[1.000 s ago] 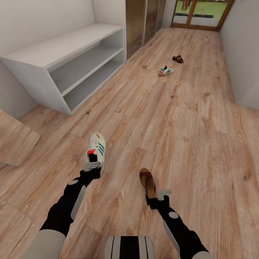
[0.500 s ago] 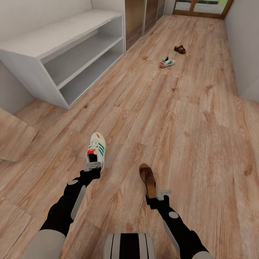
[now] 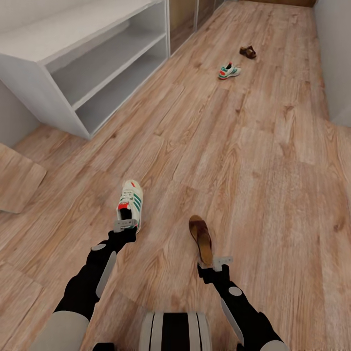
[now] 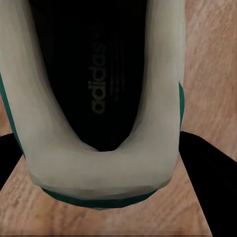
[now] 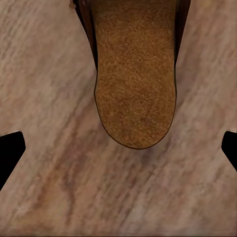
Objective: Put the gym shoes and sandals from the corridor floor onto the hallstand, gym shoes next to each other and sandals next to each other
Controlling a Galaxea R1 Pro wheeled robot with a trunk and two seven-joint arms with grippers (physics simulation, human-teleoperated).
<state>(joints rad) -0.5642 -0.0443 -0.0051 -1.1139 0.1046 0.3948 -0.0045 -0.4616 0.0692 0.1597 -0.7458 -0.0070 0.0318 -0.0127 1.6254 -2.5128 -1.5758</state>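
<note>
One white gym shoe (image 3: 130, 201) with green stripes points away from me, and my left gripper (image 3: 126, 225) is shut on its heel. In the left wrist view the heel (image 4: 103, 168) sits tight between the black fingers (image 4: 210, 173). A brown sandal (image 3: 201, 238) lies on the corridor floor (image 3: 253, 161) just ahead of my right gripper (image 3: 214, 263). That gripper is open, its fingertips (image 5: 10, 148) wide of the sandal's heel (image 5: 136, 74). The second gym shoe (image 3: 228, 71) and second sandal (image 3: 247, 51) lie far up the corridor. The hallstand (image 3: 44, 73) stands at the far left.
A loose wooden slab (image 3: 19, 180) lies on the floor at the left, near the hallstand's end. Dark wardrobe doors (image 3: 183, 19) follow the rack along the left wall. A pale wall (image 3: 336, 73) bounds the right side. Open planks stretch between me and the far pair.
The whole view has shifted, with floor, rack and far shoes sliding up the picture. The gym shoe keeps its place at my left gripper. More of the sandal shows ahead of my right gripper.
</note>
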